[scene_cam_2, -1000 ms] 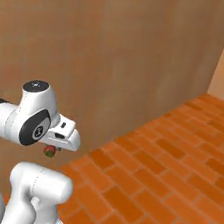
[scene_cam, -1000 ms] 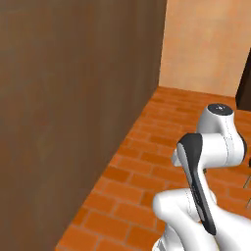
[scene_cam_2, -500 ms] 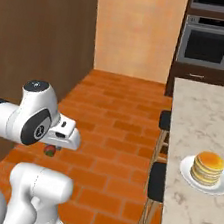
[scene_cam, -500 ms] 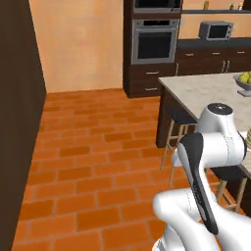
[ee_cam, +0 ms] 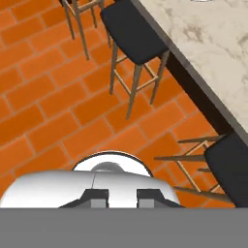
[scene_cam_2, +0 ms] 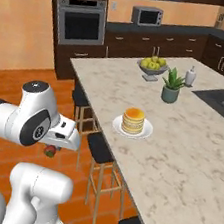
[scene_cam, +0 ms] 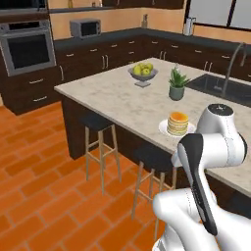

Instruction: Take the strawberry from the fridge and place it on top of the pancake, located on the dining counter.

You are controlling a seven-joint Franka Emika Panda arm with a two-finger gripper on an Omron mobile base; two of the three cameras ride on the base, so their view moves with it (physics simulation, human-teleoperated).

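A tiny red strawberry (scene_cam_2: 50, 151) hangs under my hand, and my gripper (scene_cam_2: 52, 149) is shut on it, low beside the arm and above the brick floor. The pancake (scene_cam_2: 133, 120) is a golden stack on a round white plate (scene_cam_2: 144, 132), near the front edge of the beige dining counter (scene_cam_2: 180, 144). The left base view has the pancake (scene_cam: 178, 122) just beyond my arm, on the dining counter (scene_cam: 122, 95). The strawberry is well left of the pancake and below counter height. The fridge is out of view.
Dark stools (scene_cam_2: 100, 149) (scene_cam: 99, 122) line the counter's near side, below the pancake. Behind the pancake stand a potted plant (scene_cam_2: 172, 87), a fruit bowl (scene_cam_2: 152, 66) and a small bottle (scene_cam_2: 191, 75). A dark sink (scene_cam: 220, 87) is at the far right.
The whole picture has swung as the base turned, from a brown wall to the dining counter with the pancake. The strawberry stays under the hand.
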